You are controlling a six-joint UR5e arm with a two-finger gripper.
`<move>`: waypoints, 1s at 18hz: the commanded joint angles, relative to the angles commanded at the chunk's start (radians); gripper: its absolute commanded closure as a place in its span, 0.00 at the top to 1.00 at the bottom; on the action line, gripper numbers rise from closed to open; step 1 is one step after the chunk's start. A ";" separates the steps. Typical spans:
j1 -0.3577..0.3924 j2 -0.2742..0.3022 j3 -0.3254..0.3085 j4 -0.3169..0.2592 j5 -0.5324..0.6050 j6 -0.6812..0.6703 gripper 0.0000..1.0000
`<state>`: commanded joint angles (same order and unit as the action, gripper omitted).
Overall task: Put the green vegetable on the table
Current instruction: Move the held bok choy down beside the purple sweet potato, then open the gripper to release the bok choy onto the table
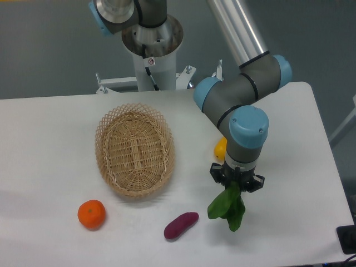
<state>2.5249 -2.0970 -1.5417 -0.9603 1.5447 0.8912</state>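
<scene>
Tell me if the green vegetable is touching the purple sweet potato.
Apart. The fixed camera shows bare white table between the purple sweet potato and the green vegetable, which hangs from the gripper.

A plain grey-blue floor lies behind the table, evenly lit.

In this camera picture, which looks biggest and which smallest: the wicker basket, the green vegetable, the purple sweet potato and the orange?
1. wicker basket, by far
2. green vegetable, hanging from the gripper
3. purple sweet potato and orange look about alike; not ranked.
</scene>
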 joint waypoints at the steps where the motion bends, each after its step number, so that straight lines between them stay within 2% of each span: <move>1: 0.000 0.002 0.000 0.000 0.000 0.003 1.00; 11: 0.015 0.012 0.034 -0.009 -0.011 0.015 1.00; 18: 0.066 0.015 0.090 -0.018 -0.034 0.208 1.00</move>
<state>2.5908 -2.0816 -1.4513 -0.9786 1.5111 1.0997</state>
